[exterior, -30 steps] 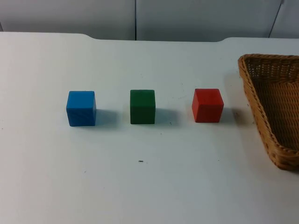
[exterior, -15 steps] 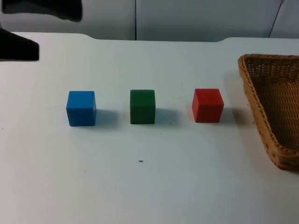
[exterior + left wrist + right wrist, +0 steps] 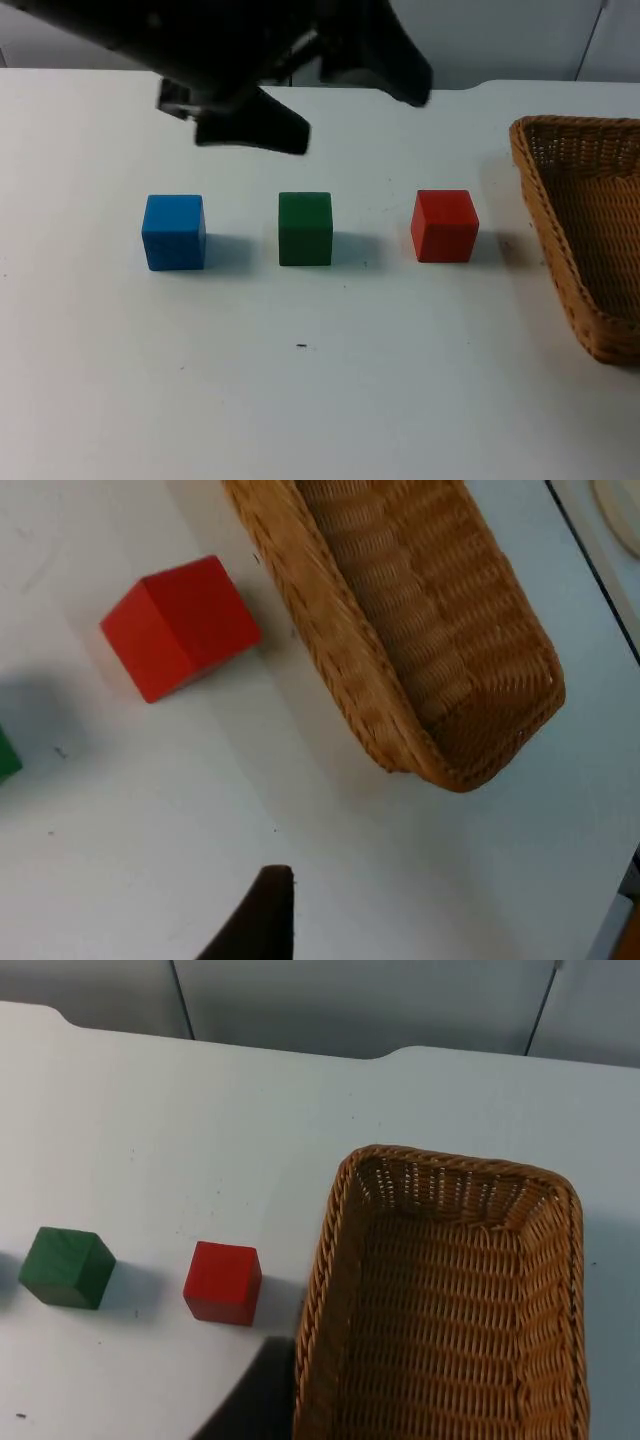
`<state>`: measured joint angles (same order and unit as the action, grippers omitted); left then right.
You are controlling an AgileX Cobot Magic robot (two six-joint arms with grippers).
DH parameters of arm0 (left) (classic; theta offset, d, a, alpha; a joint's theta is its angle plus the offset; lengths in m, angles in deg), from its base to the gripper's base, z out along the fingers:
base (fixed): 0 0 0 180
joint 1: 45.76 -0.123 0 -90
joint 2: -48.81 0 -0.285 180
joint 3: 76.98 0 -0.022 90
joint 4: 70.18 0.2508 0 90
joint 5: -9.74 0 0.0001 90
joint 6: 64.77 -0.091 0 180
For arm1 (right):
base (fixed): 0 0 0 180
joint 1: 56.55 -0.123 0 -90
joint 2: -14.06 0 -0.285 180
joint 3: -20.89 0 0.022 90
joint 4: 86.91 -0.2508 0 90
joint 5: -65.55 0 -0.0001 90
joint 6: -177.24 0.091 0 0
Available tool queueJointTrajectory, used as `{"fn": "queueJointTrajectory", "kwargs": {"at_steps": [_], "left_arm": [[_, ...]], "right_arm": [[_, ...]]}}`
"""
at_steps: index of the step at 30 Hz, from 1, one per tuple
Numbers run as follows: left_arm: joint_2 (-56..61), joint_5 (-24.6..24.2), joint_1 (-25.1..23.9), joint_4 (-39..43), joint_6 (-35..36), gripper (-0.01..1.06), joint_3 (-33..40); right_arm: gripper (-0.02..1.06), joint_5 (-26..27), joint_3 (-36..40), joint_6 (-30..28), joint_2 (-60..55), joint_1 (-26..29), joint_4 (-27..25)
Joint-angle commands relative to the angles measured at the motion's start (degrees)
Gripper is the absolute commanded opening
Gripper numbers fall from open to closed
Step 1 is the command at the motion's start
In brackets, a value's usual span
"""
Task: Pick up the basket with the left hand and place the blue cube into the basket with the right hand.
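The blue cube (image 3: 174,232) stands at the left end of a row of three cubes on the white table. The wicker basket (image 3: 548,203) lies at the table's right edge, with nothing inside. My left arm reaches in from the upper left, and my left gripper (image 3: 402,76) hangs high over the far side of the table, behind the gap between the green and red cubes. In the left wrist view one black fingertip (image 3: 262,916) shows near the basket (image 3: 335,655). The right arm waits off to the right, its wrist view looking down on the basket (image 3: 322,1290).
A green cube (image 3: 305,229) sits mid-row and a red cube (image 3: 444,225) to its right, close to the basket. The red cube (image 3: 180,627) (image 3: 222,1282) and green cube (image 3: 67,1267) also appear in the wrist views. A grey partition wall (image 3: 200,40) closes the far edge.
My left arm has swept in from the upper left corner and rightward over the far side of the table. Cubes and basket have not moved.
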<state>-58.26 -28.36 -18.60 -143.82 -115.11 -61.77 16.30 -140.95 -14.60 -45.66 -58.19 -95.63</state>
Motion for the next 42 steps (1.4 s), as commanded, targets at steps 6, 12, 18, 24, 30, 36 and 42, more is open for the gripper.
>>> {"fn": "queueJointTrajectory", "kwargs": {"at_steps": [6,12,18,24,30,36,42], "left_arm": [[-14.37,0.32,5.97,4.96,7.97,1.04,-10.76],[-25.88,-1.37,9.07,16.00,19.79,1.04,-21.47],[-32.96,-4.73,12.01,21.11,26.35,1.04,-32.76],[-35.54,-5.36,13.21,21.11,28.13,1.04,-38.08],[-39.15,-4.99,14.62,21.16,30.22,1.04,-44.01],[-43.26,-5.24,15.95,21.16,32.91,1.04,-48.94],[-46.34,-4.39,16.58,21.36,34.08,1.04,-52.56]], "right_arm": [[1.04,0.34,-0.55,-0.19,-0.34,0.26,-0.33],[1.04,1.52,-0.45,-0.30,-0.34,0.26,-0.21],[1.04,1.52,-0.45,-0.30,-0.34,0.26,-0.21],[1.04,1.56,-0.45,-0.30,-0.34,0.26,-0.21],[1.04,1.88,-0.45,-0.30,-0.34,0.26,-0.43],[1.04,1.94,-0.45,-0.30,-0.93,0.26,-0.59],[1.04,1.94,-0.45,-0.28,-2.13,0.26,-2.02]]}}
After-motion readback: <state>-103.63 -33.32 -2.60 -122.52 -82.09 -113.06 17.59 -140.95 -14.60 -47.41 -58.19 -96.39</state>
